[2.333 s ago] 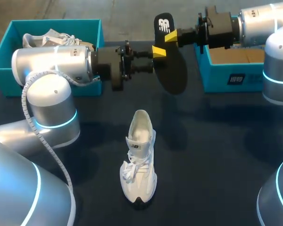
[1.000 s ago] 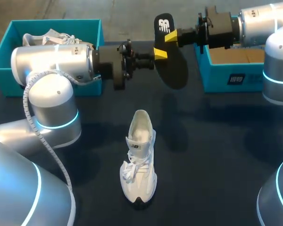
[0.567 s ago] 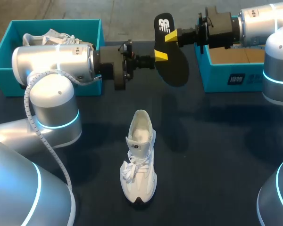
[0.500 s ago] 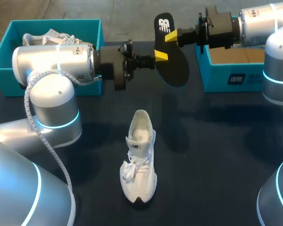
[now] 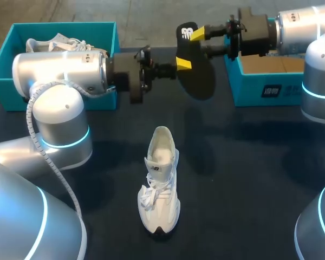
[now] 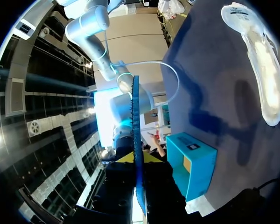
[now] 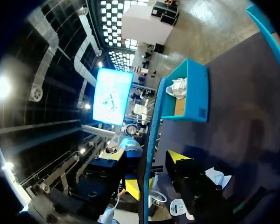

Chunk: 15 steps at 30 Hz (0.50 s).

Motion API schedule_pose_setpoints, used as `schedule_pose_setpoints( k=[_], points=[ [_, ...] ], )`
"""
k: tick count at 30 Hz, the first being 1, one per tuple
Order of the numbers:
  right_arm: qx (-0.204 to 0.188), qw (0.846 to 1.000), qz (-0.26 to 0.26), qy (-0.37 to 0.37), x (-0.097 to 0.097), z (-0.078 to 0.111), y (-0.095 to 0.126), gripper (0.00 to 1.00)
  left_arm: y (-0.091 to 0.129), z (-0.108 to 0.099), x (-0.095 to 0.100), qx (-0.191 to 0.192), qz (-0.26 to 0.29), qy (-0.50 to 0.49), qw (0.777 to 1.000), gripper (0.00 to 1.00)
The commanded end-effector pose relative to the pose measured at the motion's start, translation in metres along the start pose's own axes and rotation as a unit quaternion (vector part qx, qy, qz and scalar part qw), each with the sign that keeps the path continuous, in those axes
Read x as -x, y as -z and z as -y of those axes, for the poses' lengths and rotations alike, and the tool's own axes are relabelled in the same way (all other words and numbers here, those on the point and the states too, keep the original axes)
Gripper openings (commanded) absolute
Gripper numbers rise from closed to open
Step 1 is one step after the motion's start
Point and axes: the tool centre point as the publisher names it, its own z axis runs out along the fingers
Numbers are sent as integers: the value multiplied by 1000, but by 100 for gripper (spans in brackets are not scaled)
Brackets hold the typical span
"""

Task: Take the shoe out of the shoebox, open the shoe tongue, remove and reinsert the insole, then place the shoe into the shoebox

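Behind my left arm (image 5: pixel 59 73), one shoebox (image 5: pixel 8 92) sits partly hidden.

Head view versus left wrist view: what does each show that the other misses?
Only the head view: the left shoebox with a second shoe inside, and the right gripper open around the insole. Only the left wrist view: the insole edge-on, clamped in the left gripper. Both: the white shoe on the table, the right shoebox.

Bare table (image 5: pixel 249 179) around shoe (image 5: pixel 158 187), insole (image 5: pixel 200 73) aloft behind it, left shoebox (image 5: pixel 62 25), right shoebox (image 5: pixel 249 89) flanking
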Motion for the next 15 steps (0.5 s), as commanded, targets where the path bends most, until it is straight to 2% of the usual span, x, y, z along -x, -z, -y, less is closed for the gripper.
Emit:
schedule_pose_setpoints(
  k=[1,11,15],
  points=[
    [10,1000,3,7,2,11,13,100,16,6,0,-1,-9,0,1000,0],
    [16,1000,4,20,10,31,35,100,57,24,-7,-9,-27,7,1000,0],
    [21,999,8,25,14,36,39,100,75,37,-10,-29,-26,32,999,0]
  ],
)
